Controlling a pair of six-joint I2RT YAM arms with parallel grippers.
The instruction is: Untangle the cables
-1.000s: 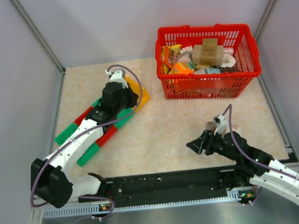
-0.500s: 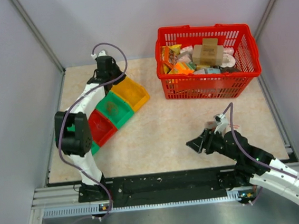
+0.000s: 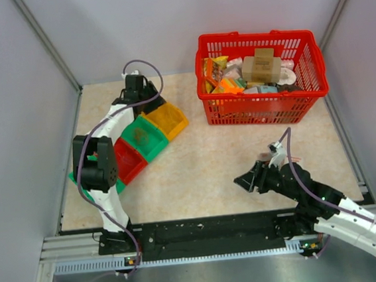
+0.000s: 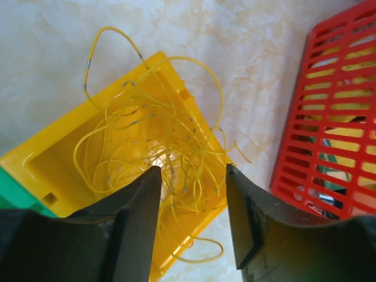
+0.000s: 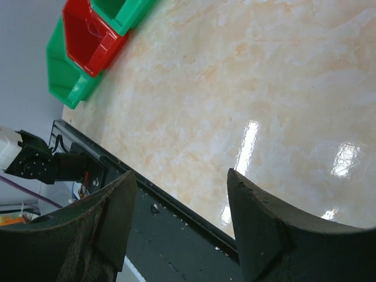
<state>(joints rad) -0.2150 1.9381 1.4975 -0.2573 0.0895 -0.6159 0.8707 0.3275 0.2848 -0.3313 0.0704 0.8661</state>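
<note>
The cables are a loose tangle of thin yellow wire loops lying in the yellow bin, with some loops spilling over its rim onto the table. My left gripper hangs just above that tangle, jaws apart, with wires showing between the fingers but not pinched. In the top view the left gripper is at the far end of the yellow bin. My right gripper stands open and holds nothing, low over the bare table near the front; in its wrist view the right gripper has only table and the black rail between its fingers.
A red basket full of packets stands at the back right, close to the yellow bin. A green bin, a red bin and another green bin run in a diagonal row. A black rail lines the front edge.
The left arm has moved lower and sideways and now reaches over the row of bins to the yellow bin. Its gripper, shut before, now stands open over the yellow bin. The right arm has barely moved.
</note>
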